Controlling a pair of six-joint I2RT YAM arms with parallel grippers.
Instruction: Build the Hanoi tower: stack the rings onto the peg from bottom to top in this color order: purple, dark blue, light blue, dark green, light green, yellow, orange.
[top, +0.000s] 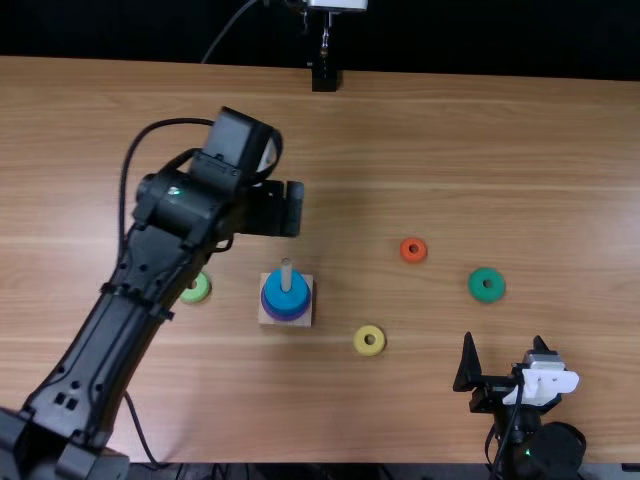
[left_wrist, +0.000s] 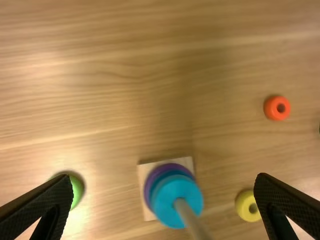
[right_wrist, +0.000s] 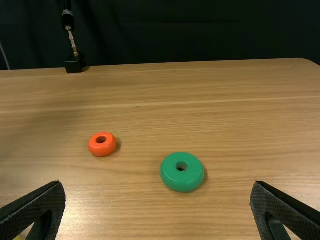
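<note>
My left gripper (top: 272, 208) is above the table, just beyond the peg base (top: 305, 318) in the top view. In the left wrist view that gripper (left_wrist: 162, 200) is open and holds nothing. On the peg (top: 286, 268) a light blue ring (top: 287, 291) tops the stack, with darker blue and purple (top: 285, 316) below. Loose on the table lie a light green ring (top: 196, 289), a yellow ring (top: 369, 340), an orange ring (top: 413, 250) and a dark green ring (top: 487, 285). My right gripper (top: 505, 368) stands near the front edge; in the right wrist view this gripper (right_wrist: 157, 202) is open.
The wooden table (top: 450, 140) has a small black stand (top: 325, 76) at its far edge. The left arm extends across the left side, partly over the area beside the light green ring. A dark curtain (right_wrist: 200, 32) hangs behind the table.
</note>
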